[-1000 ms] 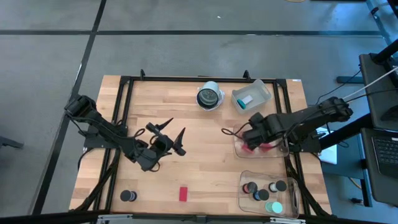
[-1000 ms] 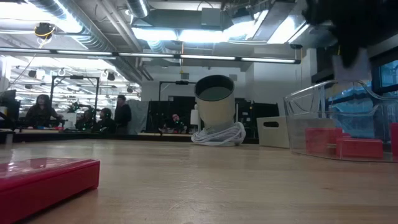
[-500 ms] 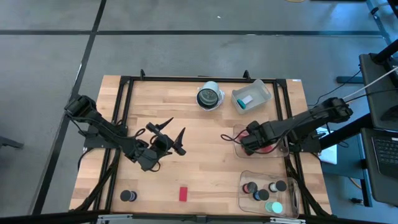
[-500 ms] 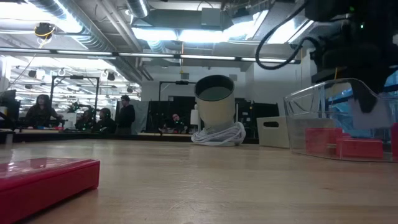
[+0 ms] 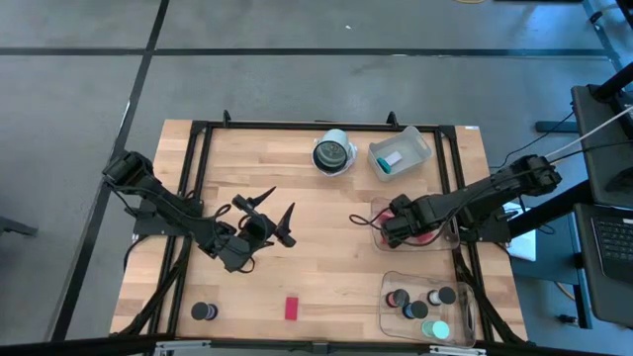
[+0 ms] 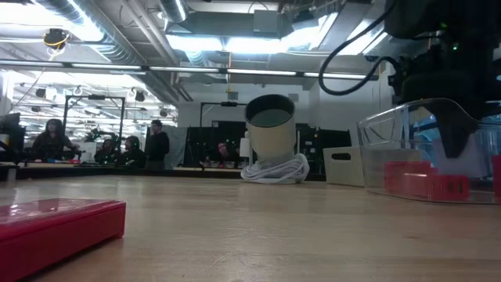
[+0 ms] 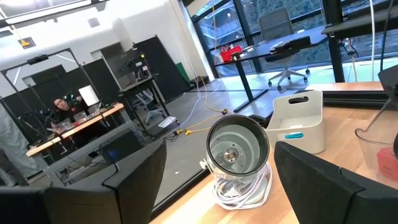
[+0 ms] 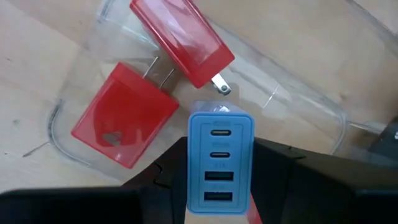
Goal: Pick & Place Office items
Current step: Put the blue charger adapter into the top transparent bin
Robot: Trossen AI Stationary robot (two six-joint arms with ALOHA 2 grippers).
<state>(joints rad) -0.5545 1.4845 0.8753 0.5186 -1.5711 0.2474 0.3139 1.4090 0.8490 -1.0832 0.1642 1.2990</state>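
Right gripper (image 5: 385,233) clamped on one blue charger (image 8: 221,163) over clear bin (image 8: 292,112) holding three red chargers (image 8: 127,115), left gripper (image 5: 275,206) jaws apart mid-table, one red block (image 5: 292,308) and one black disc (image 5: 203,311) on wooden table (image 5: 326,267), open workshop behind.

Both arms are showing dull black from base to tip, built of chunky, rounded segments joined at blocky elbows. The left arm (image 5: 163,208) is ending in a left gripper (image 5: 274,213) with two slim, pointed fingers (image 5: 262,199) like dark blades, set on a boxy wrist. In the left wrist view those fingers are looking broad, flat and matte, with squared edges. The right arm (image 5: 495,188) is carrying a thin black cable (image 6: 352,43) that is looping out from the wrist housing. The right gripper (image 5: 394,225) is appearing as a compact black block, its fingers (image 8: 292,171) smooth and angular, without visible markings.
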